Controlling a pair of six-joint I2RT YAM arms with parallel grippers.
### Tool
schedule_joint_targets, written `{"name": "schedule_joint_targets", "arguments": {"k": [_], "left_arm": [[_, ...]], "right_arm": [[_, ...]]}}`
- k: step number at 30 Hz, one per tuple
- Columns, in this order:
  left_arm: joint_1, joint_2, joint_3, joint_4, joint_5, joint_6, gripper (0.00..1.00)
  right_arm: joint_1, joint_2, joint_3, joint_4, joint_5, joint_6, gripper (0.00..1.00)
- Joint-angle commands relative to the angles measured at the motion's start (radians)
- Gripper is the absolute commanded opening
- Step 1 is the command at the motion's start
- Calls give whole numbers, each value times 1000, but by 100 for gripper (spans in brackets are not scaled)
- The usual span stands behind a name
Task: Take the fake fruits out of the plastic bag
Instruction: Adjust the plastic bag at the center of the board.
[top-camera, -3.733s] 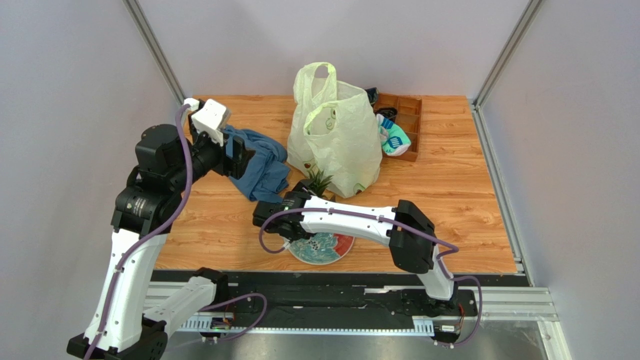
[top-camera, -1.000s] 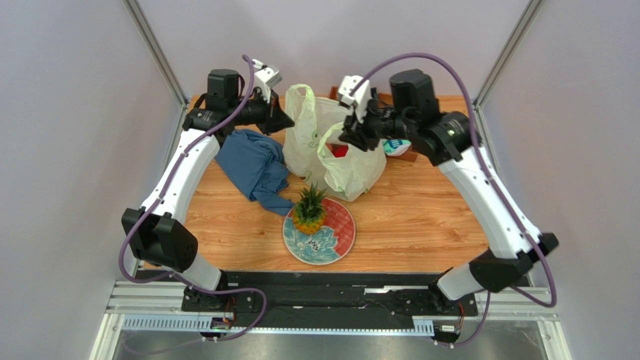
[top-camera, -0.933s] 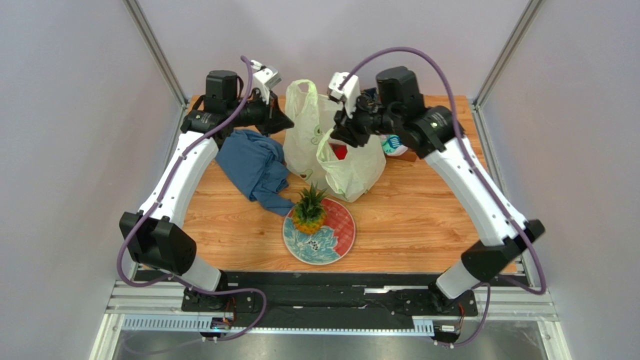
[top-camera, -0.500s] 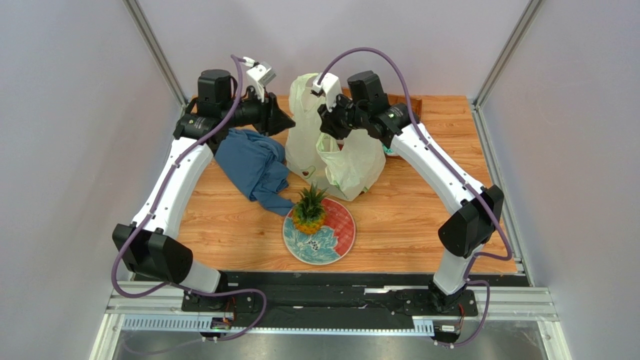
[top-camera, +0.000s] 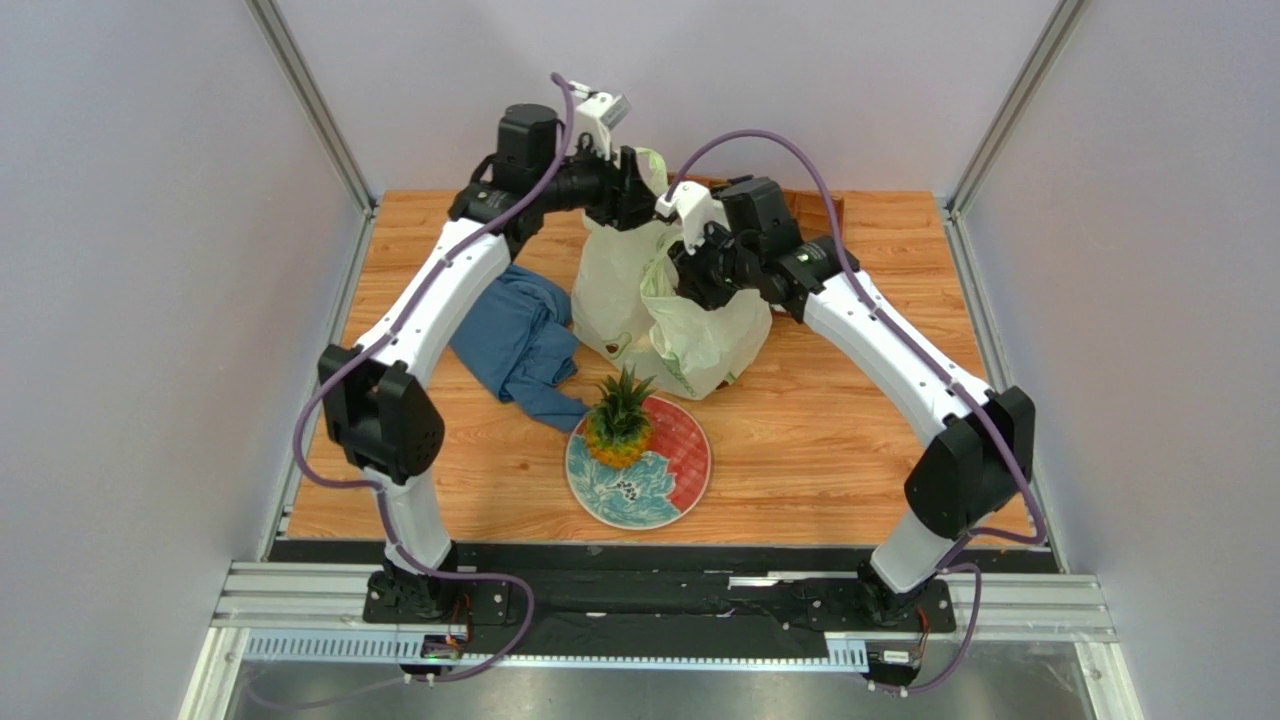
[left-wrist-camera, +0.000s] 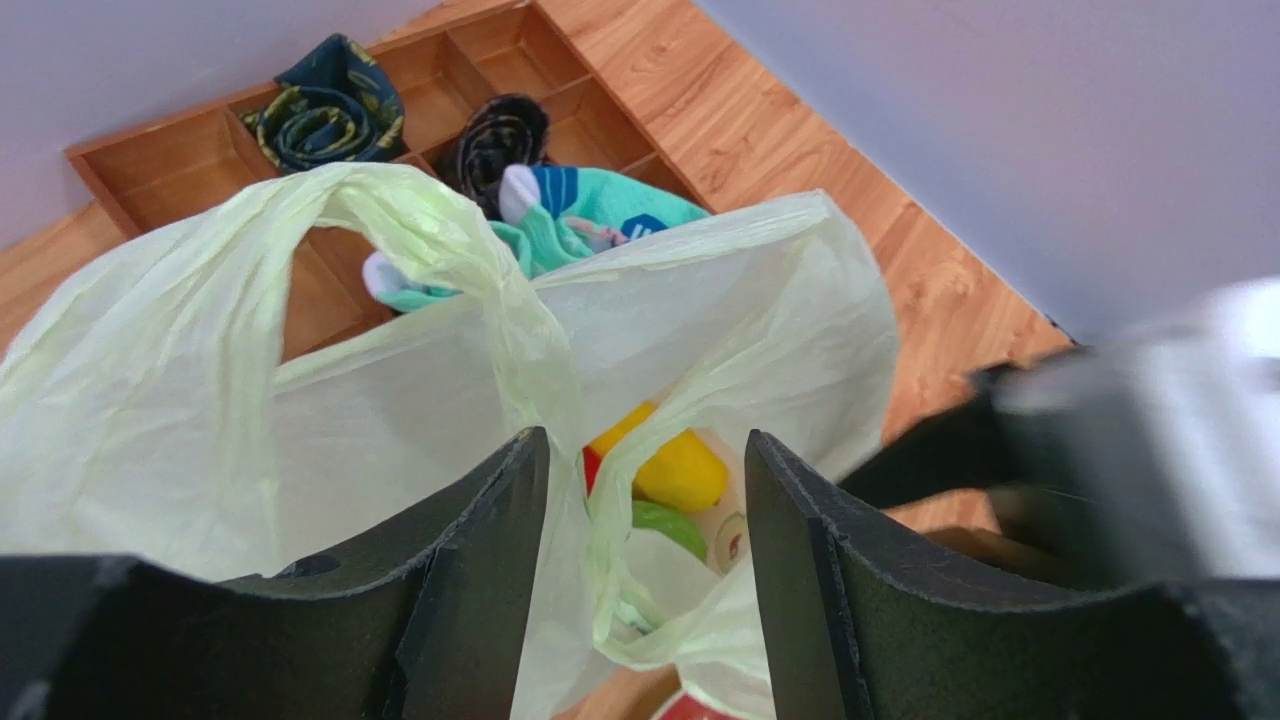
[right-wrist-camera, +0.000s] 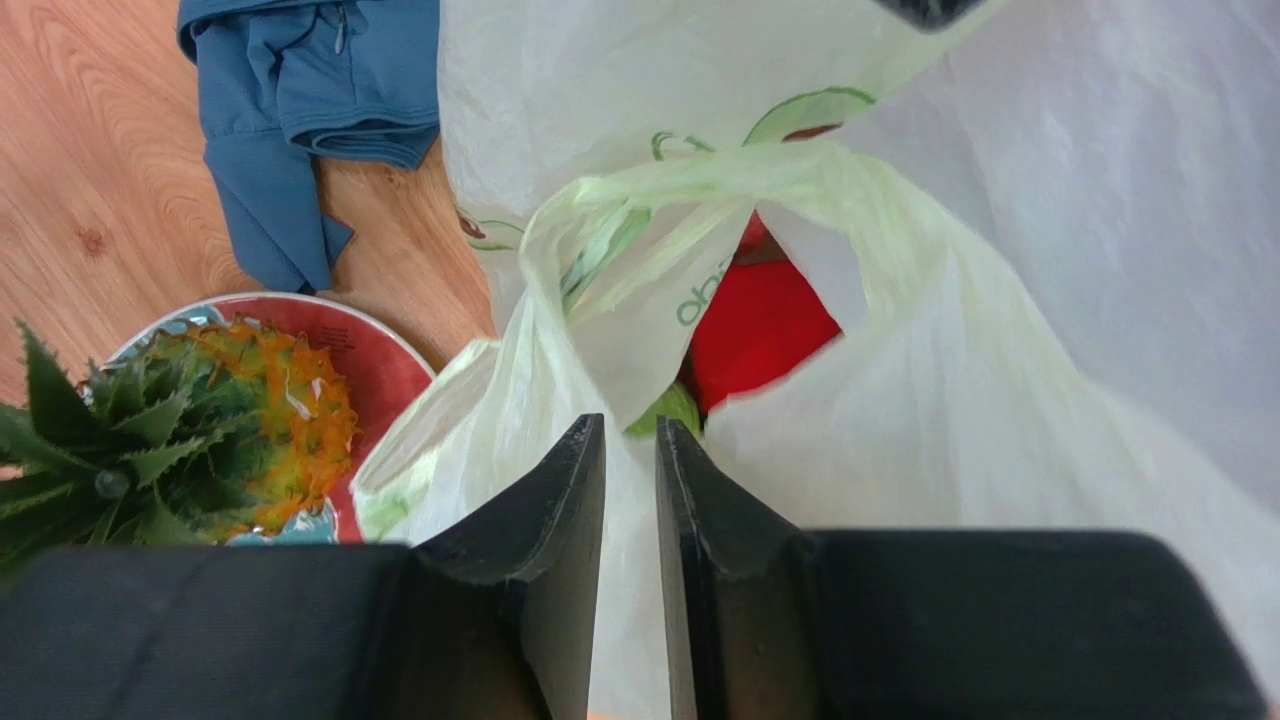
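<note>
The pale yellow-green plastic bag (top-camera: 706, 338) stands at the back centre of the table. My left gripper (top-camera: 643, 168) hangs over its top. In the left wrist view it (left-wrist-camera: 646, 443) is open, its jaws either side of a fold of the bag's rim (left-wrist-camera: 556, 345), above a yellow mango (left-wrist-camera: 676, 468) and a green fruit (left-wrist-camera: 664, 528). My right gripper (top-camera: 694, 278) is at the bag's mouth on the right. In its own view it (right-wrist-camera: 631, 423) is open by a narrow slit over the bag's film, near the red pepper (right-wrist-camera: 759, 330). The pineapple (top-camera: 616, 420) stands on the patterned plate (top-camera: 669, 480).
A blue cloth (top-camera: 519, 338) lies left of the bag. Behind the bag is a wooden divider tray (left-wrist-camera: 196, 150) with rolled dark socks (left-wrist-camera: 334, 113) and teal-and-white socks (left-wrist-camera: 586, 225). Grey walls close in the back and sides.
My left gripper has narrowed and swung right to above the bag. My right gripper has moved up toward the bag's mouth and narrowed.
</note>
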Motion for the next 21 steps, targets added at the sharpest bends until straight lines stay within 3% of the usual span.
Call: {"name": "schedule_joint_targets", "arguments": {"k": [1,3,6,7,8,11,15,21], "left_arm": [[-49,83,128,44,-93,-4,60],[-68,130,159,37,-157,9,58],[-92,176,208,16,-234,53,26],[-95,179,208,-1,-248,58,10],[-94,176,206,-10,-257,62,3],[-80,94,156,-59,-243,82,0],[-28,-79,-35,-110,-185,65,0],[64,-373,-298,-128,-84,128,0]], "right_arm": [[-21,-122,-52,30,21,30,24],[-27,-156,-82,30,27,33,25],[-55,-183,-162,35,30,34,27],[-76,-183,-199,42,28,34,27],[-91,-183,-220,45,30,39,27],[-170,-177,-268,61,30,43,28],[-237,-205,-235,9,18,-32,27],[-152,-274,-43,-90,-174,-35,32]]}}
